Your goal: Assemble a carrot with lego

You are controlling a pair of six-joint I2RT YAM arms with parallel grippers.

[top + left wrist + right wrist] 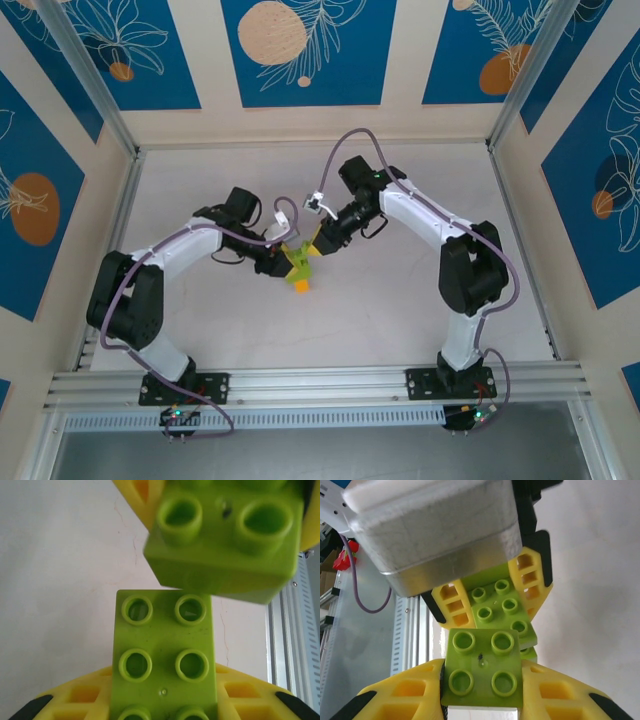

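Blue wall panels (300, 50) printed with orange discs and pale leaves ring a white table (400, 310), where we see two arms meeting at the centre. From above, the left gripper (283, 258) comes in from 9 o'clock and the right gripper (314, 247) from 2 o'clock. Their tips are almost nose to nose over a small lime-green cluster.

We find the left gripper clamped tight on a long lime-green brick (165, 650). The brick's studs face the wrist camera, and its near end is sunk between the yellow fingers (80, 700) at 6 o'clock of that view. The right gripper is closed on a square lime-green brick (482, 666), four studs showing, pinched at both sides.

In the left wrist view the square brick hangs at 1 o'clock of the long one, its lower edge overlapping the long brick's far end. In the right wrist view the long brick runs toward 12 o'clock from the square one, beneath the grey metal housing (435, 535) on the left wrist.

An orange brick (302, 288) sits at 6 o'clock of the green pair in the overhead view, just beside them; from that height we cannot tell whether it is joined to them or lying loose on the table
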